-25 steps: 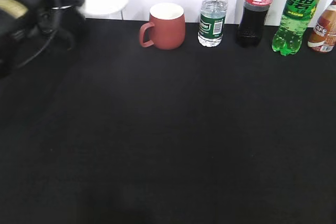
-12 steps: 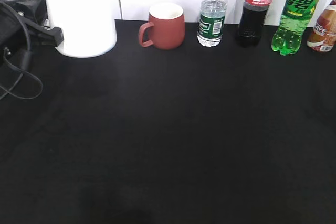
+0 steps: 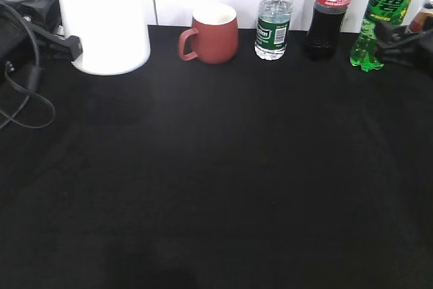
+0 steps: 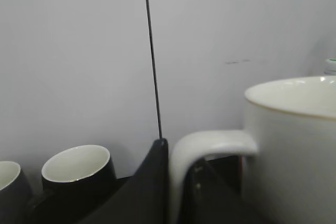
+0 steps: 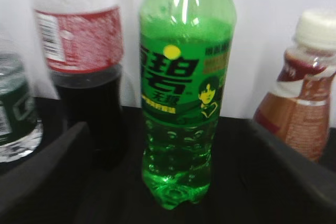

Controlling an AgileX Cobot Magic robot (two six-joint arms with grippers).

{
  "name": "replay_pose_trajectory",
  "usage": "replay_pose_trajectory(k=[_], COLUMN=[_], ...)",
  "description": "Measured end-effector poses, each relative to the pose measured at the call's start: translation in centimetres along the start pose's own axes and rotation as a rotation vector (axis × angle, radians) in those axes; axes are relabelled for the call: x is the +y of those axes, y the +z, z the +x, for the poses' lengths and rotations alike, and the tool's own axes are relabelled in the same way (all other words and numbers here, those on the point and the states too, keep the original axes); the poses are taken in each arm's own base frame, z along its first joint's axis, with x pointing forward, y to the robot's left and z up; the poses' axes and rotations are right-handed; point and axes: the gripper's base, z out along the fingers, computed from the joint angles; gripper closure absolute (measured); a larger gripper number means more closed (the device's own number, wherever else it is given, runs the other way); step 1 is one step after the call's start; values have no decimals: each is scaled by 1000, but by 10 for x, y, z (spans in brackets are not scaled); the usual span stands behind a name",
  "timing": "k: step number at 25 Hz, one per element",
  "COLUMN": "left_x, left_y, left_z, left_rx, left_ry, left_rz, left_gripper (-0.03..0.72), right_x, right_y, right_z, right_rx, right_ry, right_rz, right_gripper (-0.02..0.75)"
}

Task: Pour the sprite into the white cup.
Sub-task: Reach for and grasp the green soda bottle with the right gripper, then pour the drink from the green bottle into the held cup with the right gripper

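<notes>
Now we line up on the sprite (image 5: 184,93), which stands upright at the back right of the table (image 3: 216,187), between the cola bottle (image 5: 86,77) and a brown drink bottle (image 5: 302,98). Our right gripper (image 5: 168,182) has its fingers spread wide either side of it, not touching yet. We should advance centred, clear of both neighbours, and close on the labelled waist. Our left gripper (image 4: 176,192) is clenched on the handle of the white cup (image 4: 294,145), at the back left.
</notes>
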Motion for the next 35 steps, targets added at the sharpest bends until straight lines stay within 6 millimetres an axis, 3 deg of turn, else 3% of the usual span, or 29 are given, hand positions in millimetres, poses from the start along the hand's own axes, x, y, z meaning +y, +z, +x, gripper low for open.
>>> replay_pose_trajectory(k=[5,16,19,23,29,32,35], left_x=[0,-1,-1,-1,-1,-1,-6], left_y=[0,0,0,0,0,0,0], left_z=[0,-1,-1,-1,-1,-1,-1], left_rx=[0,-8,-8,-8,-8,-9,-12], left_ry=[1,6,6,6,6,9,37], left_rz=[2,9,9,9,9,15,65], left_gripper=[650,650,650,651,651,651,651], right_x=[-3,-6,-5,-5,-6,-5,-3], right_y=[40,98,108,110,104,82,42], right_z=[16,45,53,58,56,28,-8], right_rx=[38,33,32,26,-29,-87,-145], right_ry=[29,82,82,79,24,13,-8], right_rz=[30,67,65,65,69,59,29], right_gripper=[64,70,113,284,309,309,309])
